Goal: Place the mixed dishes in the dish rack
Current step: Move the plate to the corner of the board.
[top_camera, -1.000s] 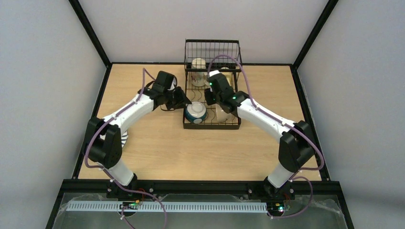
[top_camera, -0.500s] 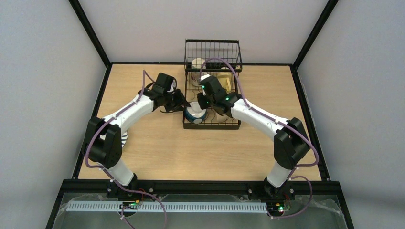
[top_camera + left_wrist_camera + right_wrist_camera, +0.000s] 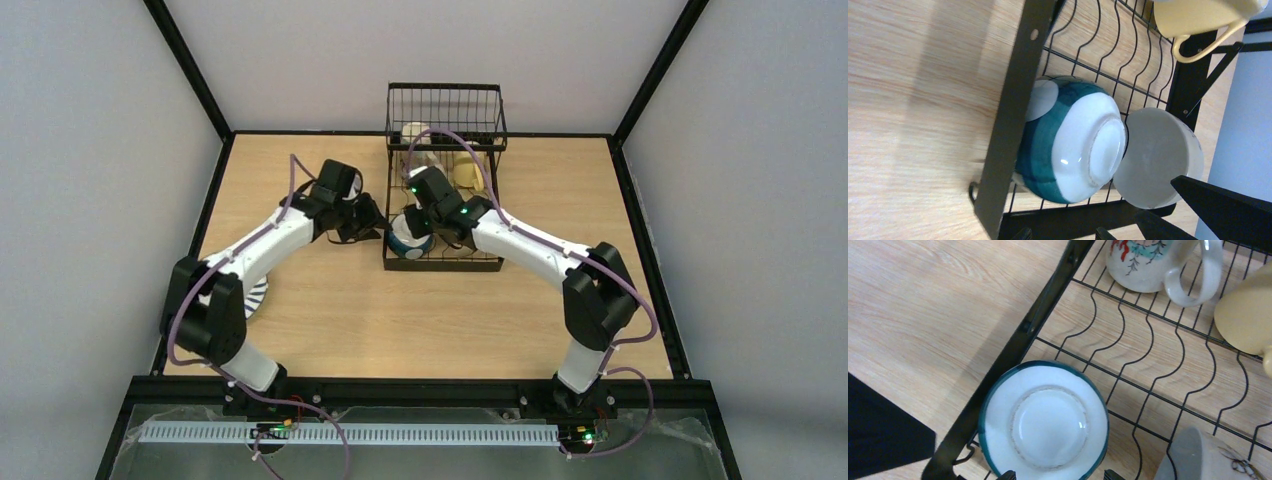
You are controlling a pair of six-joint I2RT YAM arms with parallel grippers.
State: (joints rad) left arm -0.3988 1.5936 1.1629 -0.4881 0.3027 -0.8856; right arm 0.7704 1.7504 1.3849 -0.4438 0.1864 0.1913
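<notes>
Left gripper [image 3: 374, 228], jaws parted and empty, now stands just off the left side of the dish rack [image 3: 445, 100]. A second ago it was against the blue-outside bowl [image 3: 410, 238], which was already in the rack. Right gripper [image 3: 1059, 474], jaws at their widest and holding nothing, has swung leftward across the rack and hangs directly over that bowl. The bowl lies upside down, foot ring uppermost, in the front-left corner of the slotted lower level. It rests against the rack's left frame bar, and a gap separates it from a white cup [image 3: 1158, 157]. A patterned mug [image 3: 1148, 262] and a yellow mug [image 3: 1245, 315] sit farther back on the same level. Reading: one more dish is loaded, though tilted, and the right arm appears placed to straighten or reseat it. A dark-striped plate [image 3: 258, 296] lies on the worktop [image 3: 400, 320] beside the left arm, not yet racked.
</notes>
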